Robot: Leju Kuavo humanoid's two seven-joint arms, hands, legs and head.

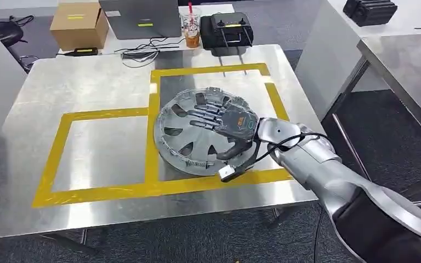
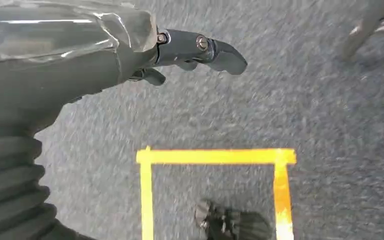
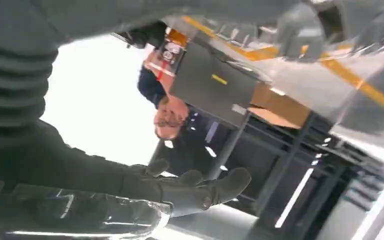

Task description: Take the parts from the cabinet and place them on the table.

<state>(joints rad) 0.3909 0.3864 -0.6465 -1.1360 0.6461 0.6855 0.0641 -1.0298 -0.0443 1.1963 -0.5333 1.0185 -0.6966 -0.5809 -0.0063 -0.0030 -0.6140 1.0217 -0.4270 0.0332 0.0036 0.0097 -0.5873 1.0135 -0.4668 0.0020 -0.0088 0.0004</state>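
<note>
A silver wheel cover [image 1: 189, 143] lies on the steel table [image 1: 87, 87], inside the right-hand square of yellow tape [image 1: 152, 112]. My right hand [image 1: 222, 121] reaches in from the right and lies over the cover's top with its fingers spread flat. Its thumb [image 1: 231, 150] points down near the cover's near rim. In the right wrist view the thumb [image 3: 205, 192] overlaps the cover's grey edge [image 3: 302, 27], pinching nothing. My left hand [image 2: 195, 50] hangs over the carpet floor and holds nothing.
At the table's far edge stand a cardboard box [image 1: 79, 24], a grey laptop [image 1: 140, 19], a drink cup [image 1: 192, 30] and a black controller case [image 1: 230, 30]. Another steel table [image 1: 405, 71] stands to the right. A person [image 3: 167, 107] is beyond the table.
</note>
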